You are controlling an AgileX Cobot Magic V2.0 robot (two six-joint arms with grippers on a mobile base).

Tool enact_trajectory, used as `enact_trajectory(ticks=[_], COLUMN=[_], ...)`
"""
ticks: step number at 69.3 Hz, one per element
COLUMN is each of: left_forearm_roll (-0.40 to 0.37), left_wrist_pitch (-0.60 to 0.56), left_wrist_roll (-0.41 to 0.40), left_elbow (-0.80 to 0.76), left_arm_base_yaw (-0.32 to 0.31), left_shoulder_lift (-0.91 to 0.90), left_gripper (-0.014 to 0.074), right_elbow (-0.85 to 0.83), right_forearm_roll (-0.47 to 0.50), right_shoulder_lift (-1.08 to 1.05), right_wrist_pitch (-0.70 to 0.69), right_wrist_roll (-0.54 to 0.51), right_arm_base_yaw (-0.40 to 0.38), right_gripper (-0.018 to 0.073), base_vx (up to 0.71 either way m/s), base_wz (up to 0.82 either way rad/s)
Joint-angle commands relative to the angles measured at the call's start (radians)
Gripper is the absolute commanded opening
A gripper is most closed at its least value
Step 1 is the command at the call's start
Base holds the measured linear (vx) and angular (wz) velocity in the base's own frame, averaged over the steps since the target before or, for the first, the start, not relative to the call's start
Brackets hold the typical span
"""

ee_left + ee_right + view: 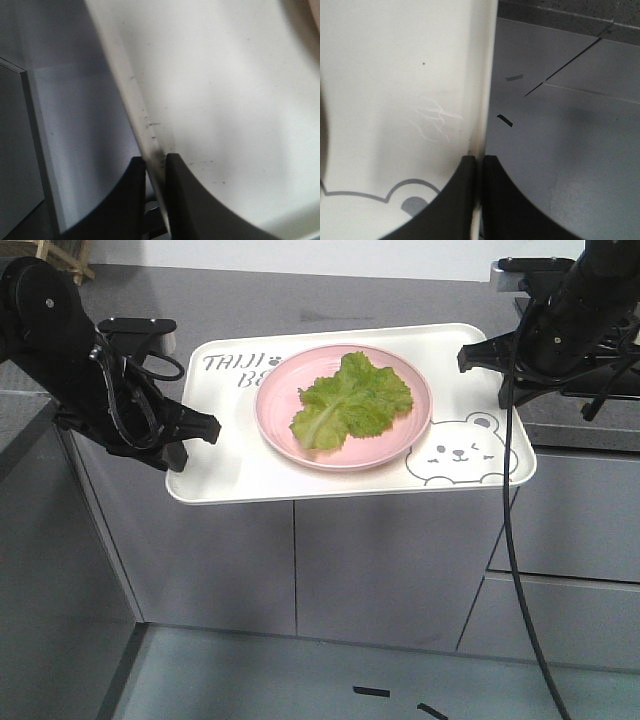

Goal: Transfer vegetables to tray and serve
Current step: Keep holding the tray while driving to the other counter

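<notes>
While each pincer grips only a thin rim, I judge a slip the main danger: my left pincer (207,428) is clenched on the left edge of the tray (250,475), my right pincer (466,358) on its right edge. Uneven lifting would tilt it. The pink plate (280,425) at the tray's middle, carrying the lettuce leaf (350,400), could then slide off the near edge, which hangs over the floor (300,680). Grey cabinet fronts (380,560) stand below; the dark bench (300,295) runs behind the far edge.
</notes>
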Motion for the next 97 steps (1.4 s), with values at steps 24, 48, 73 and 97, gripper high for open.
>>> enact_trajectory(ticks=[24, 48, 73, 97], left_forearm_roll=[-0.061, -0.061, -0.061, -0.061], left_wrist_pitch=[-0.064, -0.064, -0.064, -0.063], left_wrist_roll=[0.016, 0.016, 0.016, 0.016], left_elbow=[-0.034, -0.034, -0.034, -0.034], left_arm_base_yaw=[-0.016, -0.016, -0.016, -0.016], left_shoulder_lift=[-0.056, -0.056, -0.056, -0.056], left_gripper=[-0.0006, -0.0006, -0.0006, -0.0006], right_elbow=[-0.031, -0.031, -0.031, -0.031], right_forearm_roll=[0.046, 0.046, 0.046, 0.046], right_shoulder_lift=[-0.060, -0.060, -0.060, -0.060], right_wrist_pitch=[0.015, 0.015, 0.015, 0.015], right_wrist_roll=[-0.013, -0.013, -0.013, -0.013], right_arm_base_yaw=[0.008, 0.008, 0.008, 0.008], right_gripper=[-0.0006, -0.0006, -0.0006, -0.0006], base_vx=[-0.02, -0.01, 0.00, 0.02], base_wz=[-0.11, -0.04, -0.01, -0.05])
